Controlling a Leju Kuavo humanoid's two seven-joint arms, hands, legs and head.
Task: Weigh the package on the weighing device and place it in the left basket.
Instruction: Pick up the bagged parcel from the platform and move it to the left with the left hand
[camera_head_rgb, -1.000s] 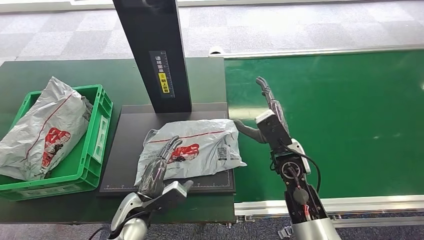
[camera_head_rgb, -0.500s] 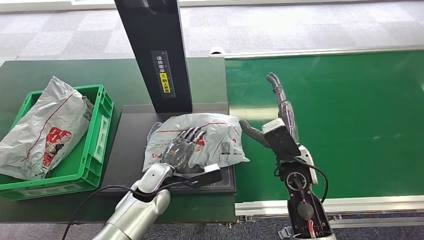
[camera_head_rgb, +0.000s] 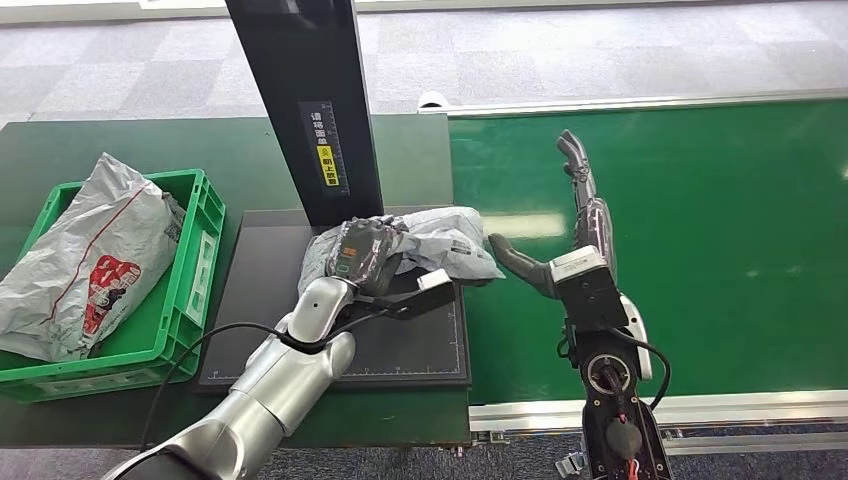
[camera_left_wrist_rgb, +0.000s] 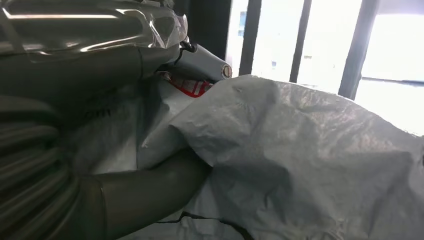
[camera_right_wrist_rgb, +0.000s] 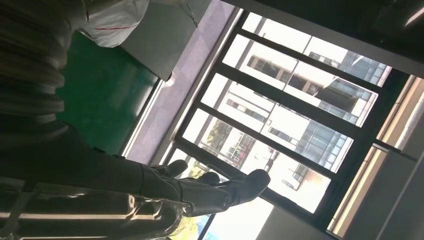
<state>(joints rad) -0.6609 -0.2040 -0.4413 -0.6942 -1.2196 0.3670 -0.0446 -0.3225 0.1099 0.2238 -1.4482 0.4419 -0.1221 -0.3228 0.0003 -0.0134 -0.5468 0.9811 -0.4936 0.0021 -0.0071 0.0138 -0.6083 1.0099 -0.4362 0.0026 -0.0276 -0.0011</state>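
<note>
The left hand (camera_head_rgb: 362, 250) grips the package (camera_head_rgb: 440, 240), hiding its red print. The package now sits bunched nearer the post (camera_head_rgb: 300, 100); the right hand (camera_head_rgb: 570, 235) stays wide, empty.

Left hand (camera_head_rgb: 362, 255) covers package (camera_head_rgb: 445, 240) middle; print beneath hidden; label (camera_head_rgb: 325, 150) text too small.

You see a grey carpet-tiled floor (camera_head_rgb: 600, 50) beyond the dark green table (camera_head_rgb: 100, 145), and tall dark-framed windows (camera_right_wrist_rgb: 280, 115) bright with daylight.
</note>
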